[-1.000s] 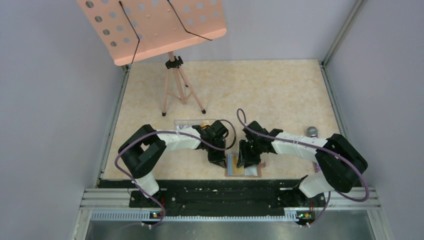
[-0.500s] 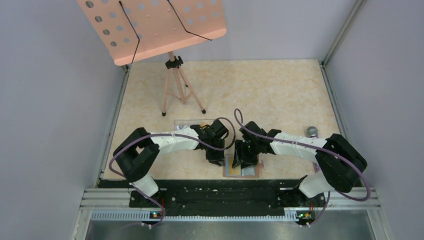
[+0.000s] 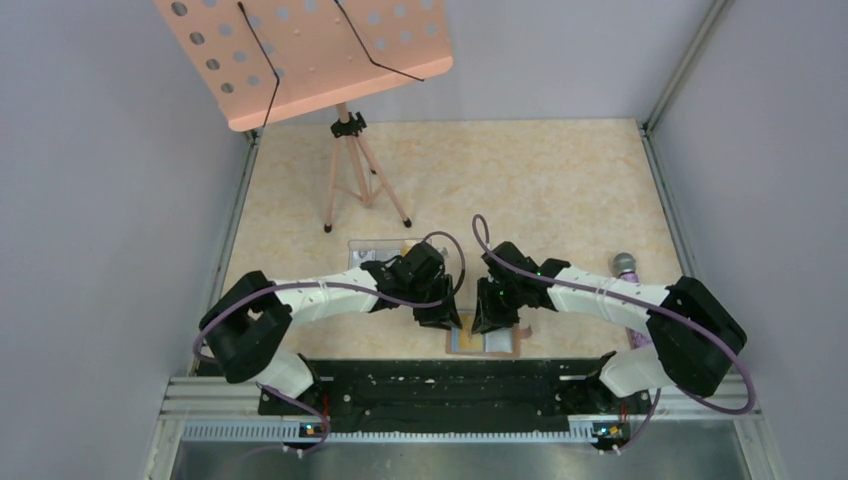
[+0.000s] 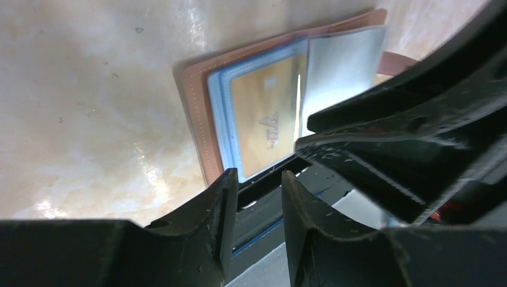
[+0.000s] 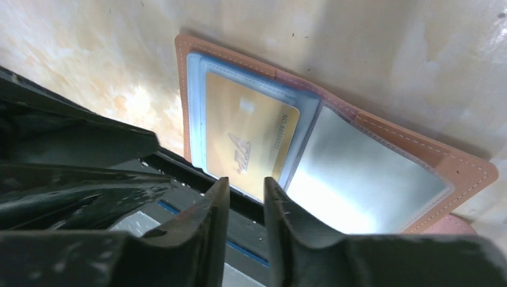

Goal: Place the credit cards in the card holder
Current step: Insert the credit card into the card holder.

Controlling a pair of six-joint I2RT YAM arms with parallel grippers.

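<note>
The card holder (image 3: 485, 341) lies open at the table's near edge, brown (image 5: 463, 170) with bluish clear sleeves. A yellow-orange credit card (image 5: 248, 140) sits inside its left sleeve (image 4: 269, 122). The right sleeve (image 5: 365, 173) shines pale with glare, and I cannot tell what it holds. My left gripper (image 4: 258, 179) hangs just over the holder's near left edge (image 3: 440, 318), open with nothing between its fingers. My right gripper (image 5: 246, 182) hovers at the card's near edge (image 3: 493, 318), its jaws a narrow gap apart and empty. Other cards are in the clear box behind the left arm.
A clear plastic box (image 3: 372, 250) sits behind the left arm. A pink music stand (image 3: 345, 150) on a tripod stands at the back left. A grey-headed microphone (image 3: 625, 263) lies at the right. The black rail (image 3: 440, 385) borders the holder's near side.
The left gripper has opened from shut and risen slightly. The right gripper's jaws have narrowed a little. The yellow card now rests in the sleeve, free of both grippers.
</note>
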